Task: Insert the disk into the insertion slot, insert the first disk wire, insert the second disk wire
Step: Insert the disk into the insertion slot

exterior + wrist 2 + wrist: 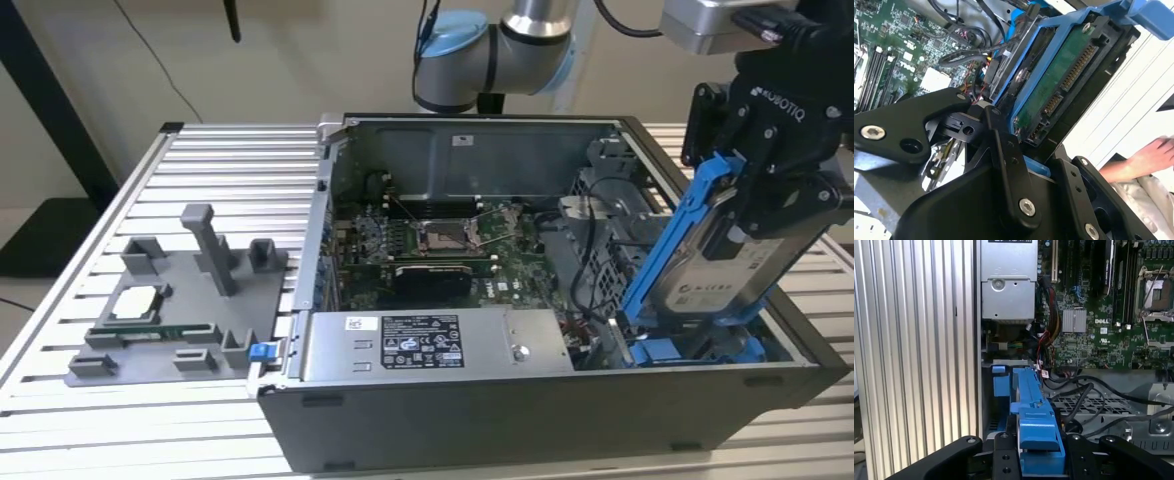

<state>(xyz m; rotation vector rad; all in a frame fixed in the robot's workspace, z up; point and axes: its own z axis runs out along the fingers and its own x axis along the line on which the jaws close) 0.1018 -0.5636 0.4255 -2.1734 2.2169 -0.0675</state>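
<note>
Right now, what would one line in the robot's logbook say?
gripper: shut on disk | disk: in blue carrier, tilted, lower end inside computer case | disk connectors: bare

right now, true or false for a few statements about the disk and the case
1. The gripper is shut on the disk. True.
2. The disk lies flat. False: it stands tilted, its lower end inside the case.
3. The grey fixture sits inside the case. False: it rests on the table, to the exterior view's left of the case.
4. A person's hand shows in the second wrist view. True.
</note>
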